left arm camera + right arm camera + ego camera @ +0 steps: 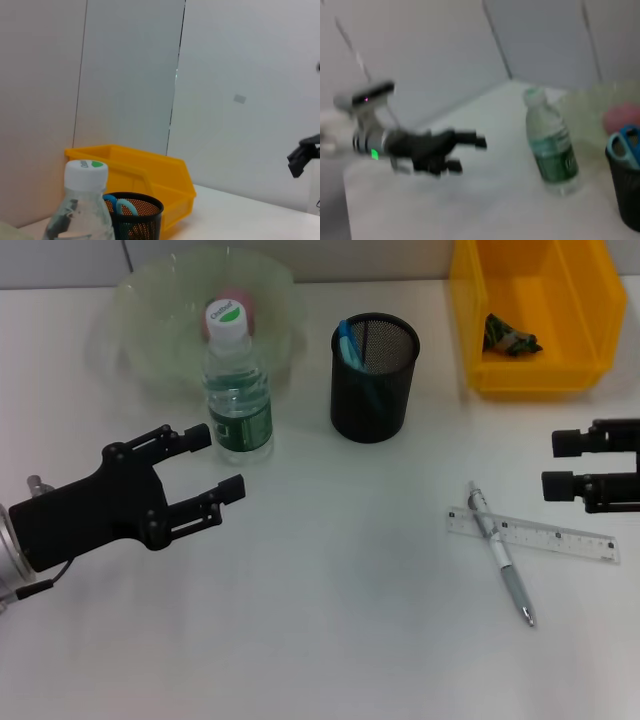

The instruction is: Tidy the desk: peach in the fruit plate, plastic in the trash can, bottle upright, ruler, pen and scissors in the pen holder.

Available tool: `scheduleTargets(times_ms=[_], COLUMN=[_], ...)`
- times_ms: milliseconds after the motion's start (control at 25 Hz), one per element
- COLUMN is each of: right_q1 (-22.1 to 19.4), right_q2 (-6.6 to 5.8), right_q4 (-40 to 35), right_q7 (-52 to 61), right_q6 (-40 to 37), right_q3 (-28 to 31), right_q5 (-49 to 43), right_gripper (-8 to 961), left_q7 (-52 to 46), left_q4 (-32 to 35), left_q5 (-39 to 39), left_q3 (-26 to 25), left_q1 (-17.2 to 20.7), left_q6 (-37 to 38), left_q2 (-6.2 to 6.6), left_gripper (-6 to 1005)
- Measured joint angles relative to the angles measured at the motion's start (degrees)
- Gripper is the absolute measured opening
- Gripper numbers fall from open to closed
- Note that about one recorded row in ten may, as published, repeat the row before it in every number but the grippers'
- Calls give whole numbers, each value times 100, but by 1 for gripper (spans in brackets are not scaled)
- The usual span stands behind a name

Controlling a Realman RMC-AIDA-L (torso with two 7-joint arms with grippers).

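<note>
Closest in, the left claw hangs over the white counter with its fingers spread wide and nothing in them, just short of the clear plastic water bottle with a white cap, which already stands upright. Over on the right, the silver pen lies across the clear plastic ruler, both flat on the counter, so those two look like what's left. The right claw sits at the counter's right edge, open and empty, near them. Farther back, the black mesh pen holder has blue scissor handles poking out, the pink peach is in the pale green glass fruit plate, mostly hidden behind the bottle cap, and the yellow plastic bin holds a crumpled wrapper. Looks like over halfway done.
</note>
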Motion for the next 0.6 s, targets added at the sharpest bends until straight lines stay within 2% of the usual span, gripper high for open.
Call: scheduleTargets(times_ms=[80, 120, 160, 320, 440, 600], right_q1=[110, 436, 436, 1202, 1429, 1612], right_q2=[0, -13, -13, -61, -58, -13], right_q4=[-203, -576, -576, -823, -824, -755], right_q7=[109, 322, 322, 513, 522, 288], right_q6=[-71, -274, -274, -603, -613, -511], right_q3=[-9, -36, -36, -78, -186, -679], right_q5=[-145, -583, -583, -1528, -1876, -2256], right_gripper=[676, 676, 676, 676, 676, 676], left_q7=[0, -2, -2, -4, -4, -4], left_q4=[-2, -2, -2, -5, -43, -89], left_q5=[0, 0, 0, -1, -2, -3], left_q3=[3, 2, 2, 3, 2, 1], left_q1=[2, 6, 6, 16, 19, 20], left_q6=[0, 0, 0, 0, -1, -1], left_q2=[0, 1, 1, 1, 1, 1], left_gripper=[753, 753, 753, 753, 753, 753])
